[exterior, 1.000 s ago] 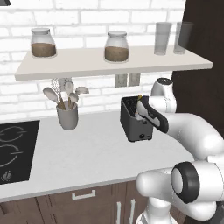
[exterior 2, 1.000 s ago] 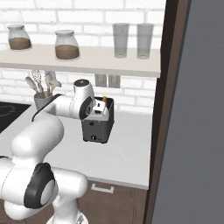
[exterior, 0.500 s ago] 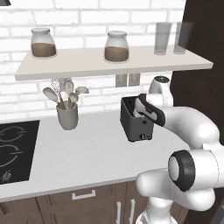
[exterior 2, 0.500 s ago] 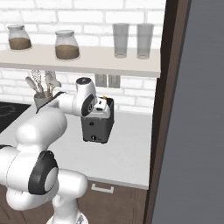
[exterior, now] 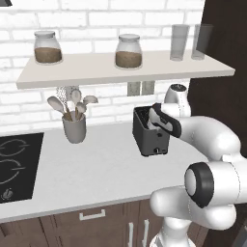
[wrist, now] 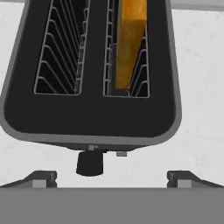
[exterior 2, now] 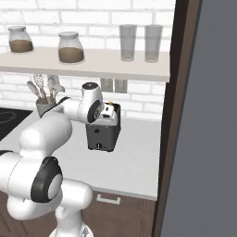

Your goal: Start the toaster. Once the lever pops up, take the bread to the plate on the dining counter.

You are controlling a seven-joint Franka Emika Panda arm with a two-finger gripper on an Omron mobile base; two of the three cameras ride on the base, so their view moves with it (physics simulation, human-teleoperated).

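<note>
Since a second ago my arm has swung closer over the toaster (wrist: 89, 109). Spread wide and empty, my gripper (wrist: 111, 177) hovers above its lever end; ahead, two slots, one bread (wrist: 129, 41) slice in the right one.

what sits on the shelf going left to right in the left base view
jar of brown grains → second jar → clear glass → second glass

Arm bent forward over desk, wrist turned down; tool (wrist: 112, 177) jaws spread wide, holding nothing.
</note>
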